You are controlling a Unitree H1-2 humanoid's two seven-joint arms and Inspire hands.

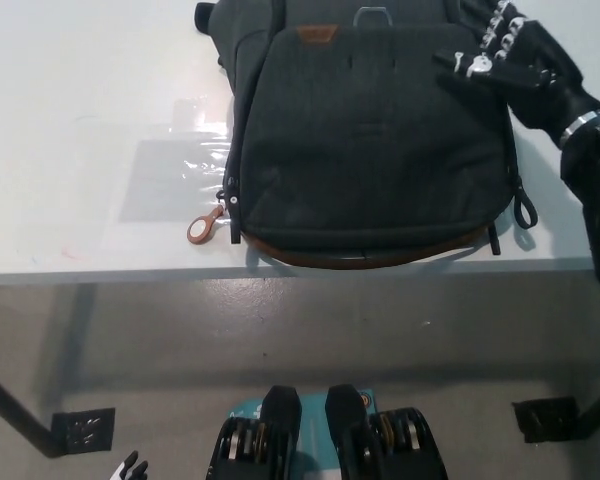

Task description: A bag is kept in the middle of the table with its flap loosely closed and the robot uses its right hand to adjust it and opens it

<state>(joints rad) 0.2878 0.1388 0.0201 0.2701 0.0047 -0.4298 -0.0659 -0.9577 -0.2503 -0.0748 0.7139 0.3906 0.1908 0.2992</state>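
Note:
A dark grey bag (365, 140) lies flat on the white table (70, 120), its flap (370, 150) closed over the front, with a brown leather tab near the top and a tan zipper pull (204, 226) at its left side. My black right hand (510, 55) hovers over the bag's upper right corner, fingers spread and open, holding nothing. Whether it touches the fabric I cannot tell. My black-and-white left hand (128, 468) shows only as fingertips at the bottom left, below the table.
A clear plastic sheet (170, 175) lies on the table left of the bag. The table's front edge runs across the middle of the picture. Below it are a grey floor and table feet (80, 430).

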